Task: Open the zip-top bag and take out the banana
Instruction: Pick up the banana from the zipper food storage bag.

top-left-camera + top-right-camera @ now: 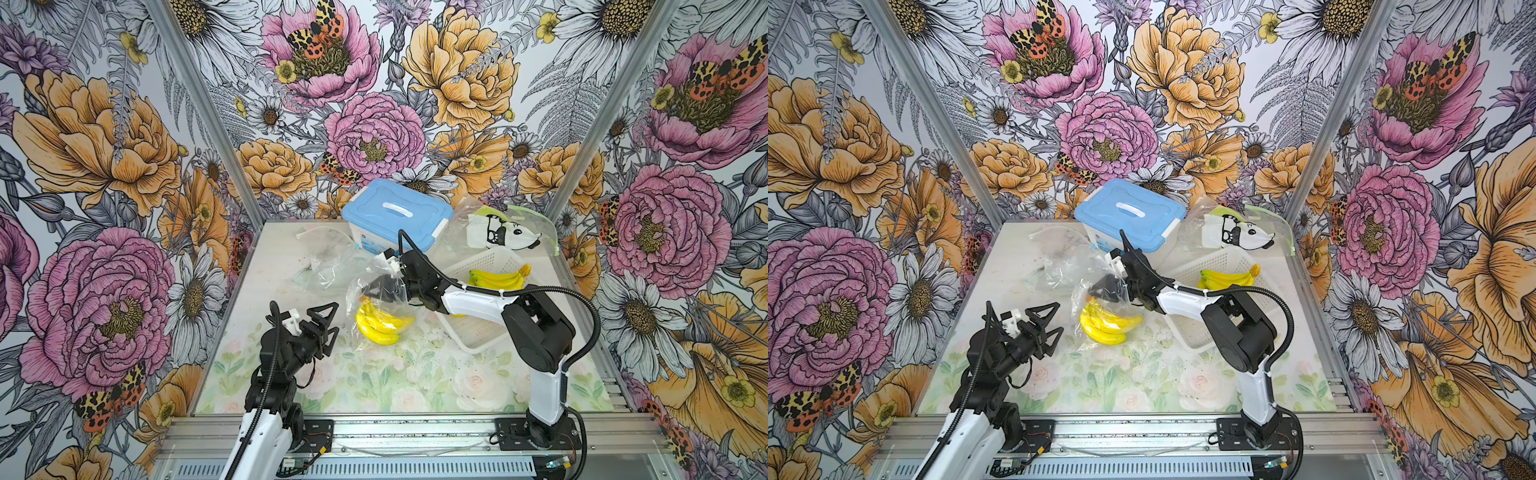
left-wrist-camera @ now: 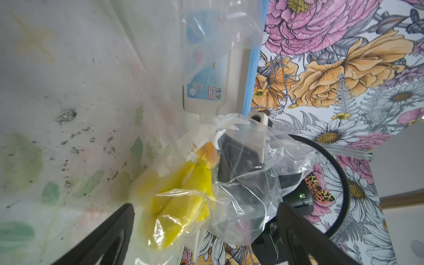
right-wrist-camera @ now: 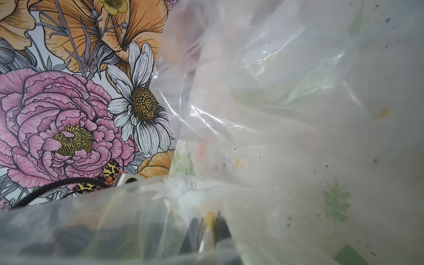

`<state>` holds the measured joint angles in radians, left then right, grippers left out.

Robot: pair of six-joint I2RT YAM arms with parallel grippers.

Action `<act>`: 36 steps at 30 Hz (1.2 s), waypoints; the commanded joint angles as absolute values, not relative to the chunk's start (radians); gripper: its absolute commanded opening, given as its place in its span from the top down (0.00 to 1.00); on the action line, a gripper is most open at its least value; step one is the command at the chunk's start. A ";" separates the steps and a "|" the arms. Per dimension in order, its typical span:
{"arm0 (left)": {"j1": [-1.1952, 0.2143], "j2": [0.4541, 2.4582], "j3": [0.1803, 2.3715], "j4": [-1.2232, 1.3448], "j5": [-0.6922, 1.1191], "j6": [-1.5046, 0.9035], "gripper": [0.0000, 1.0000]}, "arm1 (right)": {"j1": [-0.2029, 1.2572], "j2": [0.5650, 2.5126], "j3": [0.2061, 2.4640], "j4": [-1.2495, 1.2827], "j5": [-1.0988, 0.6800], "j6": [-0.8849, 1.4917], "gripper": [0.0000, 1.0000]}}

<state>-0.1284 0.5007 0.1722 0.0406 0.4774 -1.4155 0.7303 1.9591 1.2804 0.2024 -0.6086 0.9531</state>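
Clear zip-top bag at surface centre, banana inside; right pincer inside bag, pinched on banana stem; left pincer wide open, empty, at banana's 9 o'clock

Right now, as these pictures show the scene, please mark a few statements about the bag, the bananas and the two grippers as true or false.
1. The left gripper is open and holds nothing. True.
2. The banana lies fully outside the zip-top bag. False: clear plastic still covers it.
3. The right gripper is inside the bag, shut on the banana's stem. True.
4. The white basket is empty. False: another bunch of bananas lies in it.
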 commanded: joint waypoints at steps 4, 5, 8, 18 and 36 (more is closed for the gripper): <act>-0.218 0.676 0.232 0.267 0.420 -1.335 0.01 | 0.739 1.907 1.264 0.287 -0.668 0.974 0.89; -0.214 0.721 0.238 0.291 0.422 -1.325 0.01 | 0.741 1.905 1.257 0.295 -0.677 0.978 0.89; -0.203 0.854 0.278 0.333 0.448 -1.266 0.13 | 0.748 1.901 1.237 0.315 -0.704 0.997 0.89; -0.204 1.040 0.470 0.207 0.439 -1.128 1.00 | 0.767 1.895 1.208 0.305 -0.736 0.990 0.89; 0.111 0.691 0.415 -0.392 0.275 -1.054 1.00 | 0.659 1.722 1.059 0.348 -0.649 0.973 0.89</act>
<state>0.0605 0.7361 0.4488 -0.2935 0.3809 -1.0840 0.6945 1.7878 1.0946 0.3347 -0.6922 0.9863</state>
